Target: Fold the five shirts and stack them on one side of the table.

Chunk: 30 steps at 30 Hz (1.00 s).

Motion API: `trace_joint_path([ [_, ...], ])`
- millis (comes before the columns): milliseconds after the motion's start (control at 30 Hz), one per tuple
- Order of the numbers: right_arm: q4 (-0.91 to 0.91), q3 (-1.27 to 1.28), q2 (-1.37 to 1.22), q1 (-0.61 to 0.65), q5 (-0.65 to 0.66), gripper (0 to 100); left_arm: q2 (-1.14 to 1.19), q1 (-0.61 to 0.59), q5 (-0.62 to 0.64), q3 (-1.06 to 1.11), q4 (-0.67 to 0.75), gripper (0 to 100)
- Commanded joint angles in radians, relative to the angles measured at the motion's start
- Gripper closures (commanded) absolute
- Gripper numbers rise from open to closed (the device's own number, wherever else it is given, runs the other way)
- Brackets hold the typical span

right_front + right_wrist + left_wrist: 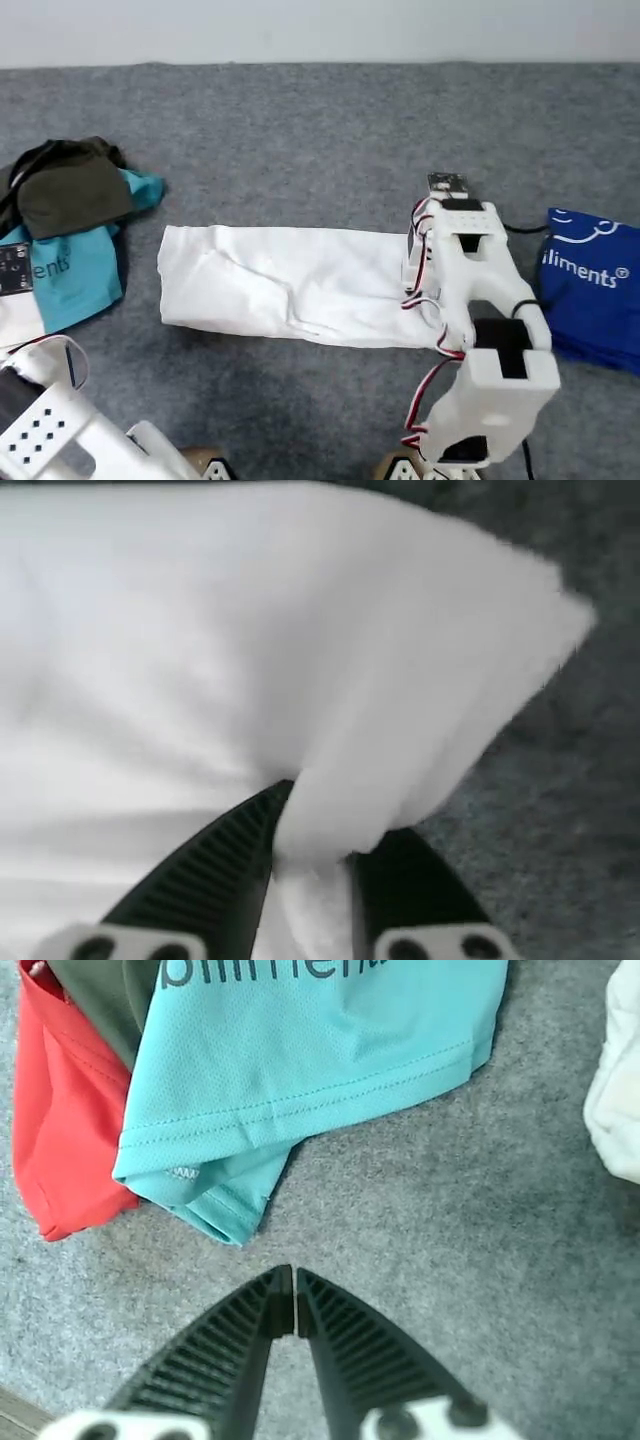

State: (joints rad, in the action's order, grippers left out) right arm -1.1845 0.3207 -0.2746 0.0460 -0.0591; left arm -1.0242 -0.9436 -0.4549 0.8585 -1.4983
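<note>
One garment in hand: long white fabric shirt (280, 285), laid as a flattened strip across the centre of the high view on grey carpeted table (300, 110). Right gripper (315, 825) clamped on a bunched edge of that cloth, a fold pinched between black ribbed jaws; positioned at the strip's right end in the high view, beneath white right arm (480, 300). Left gripper (295, 1305) closed tip to tip, holding nothing, hanging over bare carpet near teal mesh shirt (320, 1050) and red shirt (60, 1130).

Judged step: dragging the whole strip to the right by its right end, without folding it over. Recommend staying low over the table, travelling straight along the strip's length, keeping long edges aligned, and laying the end flat before letting go. Recommend confirming that every layer sits in the pinch; otherwise, risk of the earlier fold opening.

Hidden or unclear:
- Number of layers in the pinch: cannot tell.
- Strip's right end: covered by the arm in the high view.
- Dark olive shirt (75, 190): heaped over the teal one at upper left, outline unreadable.
- Royal blue printed shirt (595, 285): cut off at the right edge, apparently folded.
- White left arm (40, 425): cut off at the lower left corner.
</note>
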Motion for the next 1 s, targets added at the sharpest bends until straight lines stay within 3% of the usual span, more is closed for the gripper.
trace_joint_path([
  [0, -0.048, -0.049, 0.010, 0.012, 0.029, 98.9, -0.018, -0.002, 0.005, -0.047, -0.008, 98],
  [100, -0.099, -0.051, 0.064, -0.031, 0.066, 99.0, -0.018, -0.002, 0.005, -0.047, -0.008, 98],
  [400, -0.110, -0.058, 0.228, -0.338, 0.474, 99.0, -0.018, -0.002, 0.003, -0.047, -0.008, 98],
  [533, -0.145, -0.058, 0.289, -0.374, 0.572, 99.0, -0.018, -0.002, 0.003, -0.047, -0.008, 98],
  [733, -0.263, -0.058, 0.414, -0.185, 0.566, 99.1, -0.018, -0.002, 0.003, -0.047, -0.008, 98],
  [967, -0.303, -0.058, 0.593, 0.137, 0.373, 99.1, -0.018, -0.002, 0.005, -0.050, -0.008, 98],
])
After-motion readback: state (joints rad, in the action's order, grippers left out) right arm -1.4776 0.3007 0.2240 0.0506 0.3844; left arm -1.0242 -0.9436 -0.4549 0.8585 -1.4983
